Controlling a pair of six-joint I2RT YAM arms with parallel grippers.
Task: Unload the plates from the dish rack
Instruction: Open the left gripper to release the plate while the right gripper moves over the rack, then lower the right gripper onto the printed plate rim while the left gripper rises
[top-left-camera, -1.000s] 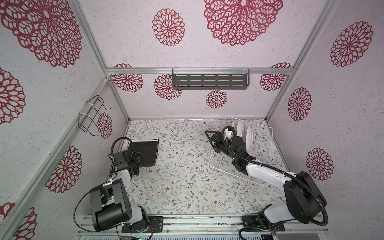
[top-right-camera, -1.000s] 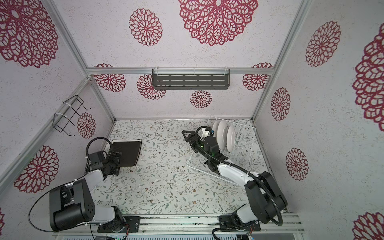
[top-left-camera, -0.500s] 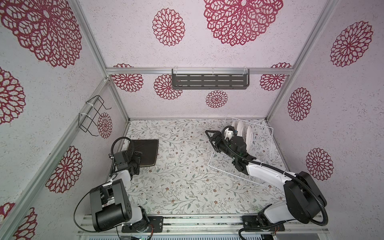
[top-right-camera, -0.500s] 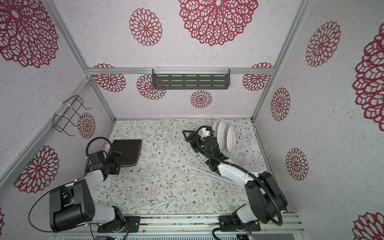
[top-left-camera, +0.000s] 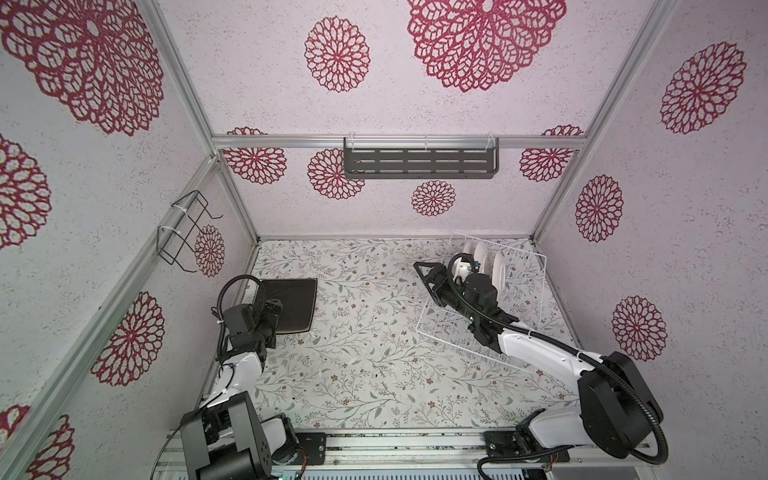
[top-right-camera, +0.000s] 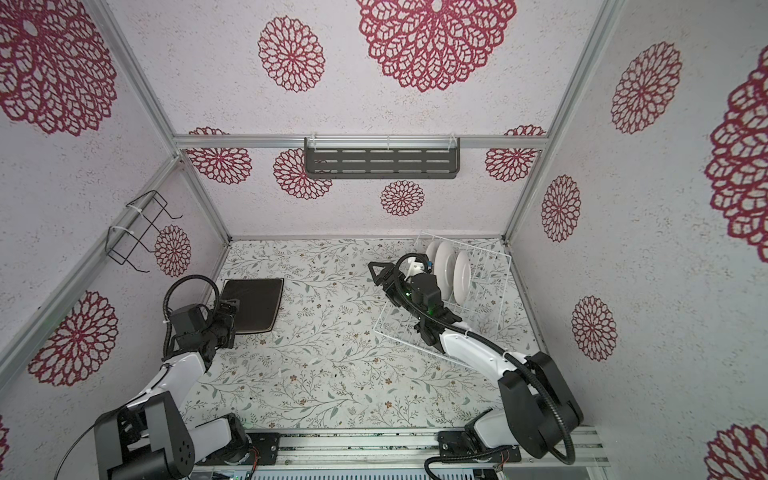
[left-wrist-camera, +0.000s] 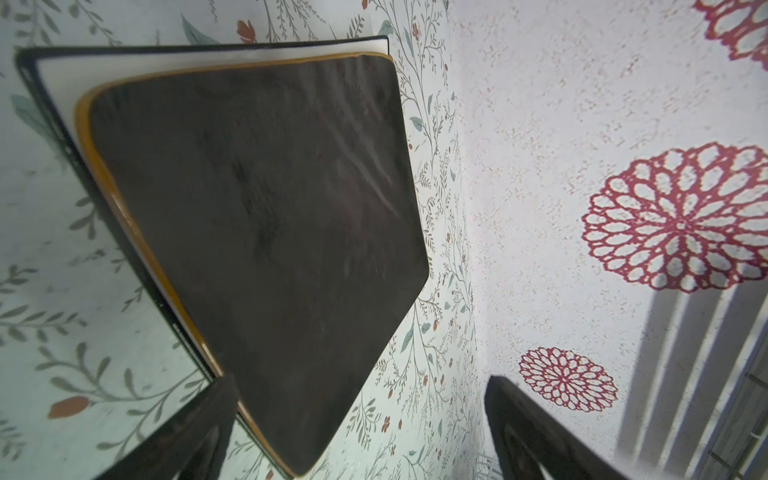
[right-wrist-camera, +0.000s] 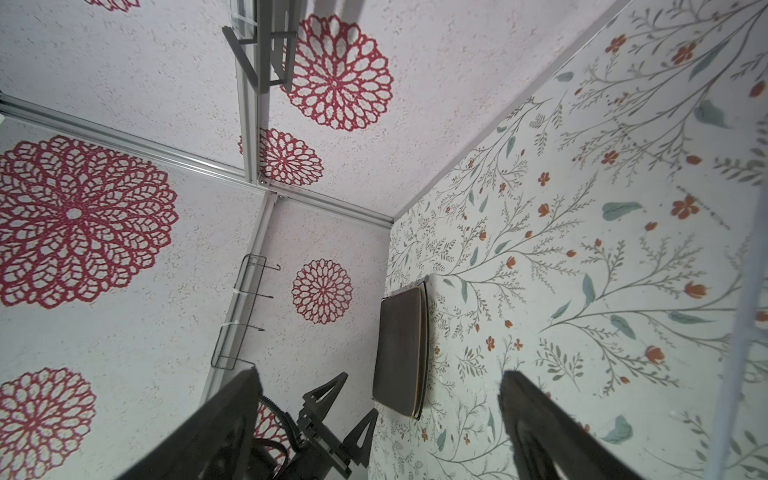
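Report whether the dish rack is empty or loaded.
Loaded: three round white plates stand upright on edge in the dish rack, seen in both top views.

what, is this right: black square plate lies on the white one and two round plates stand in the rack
Three round plates, not two, stand in the dish rack, as both top views show. The black square plate does lie on the white one.

White wire dish rack (top-left-camera: 446, 332) — glossy white plates (top-left-camera: 498, 270) (square black plate (left-wrist-camera: 257, 232) looks matt)
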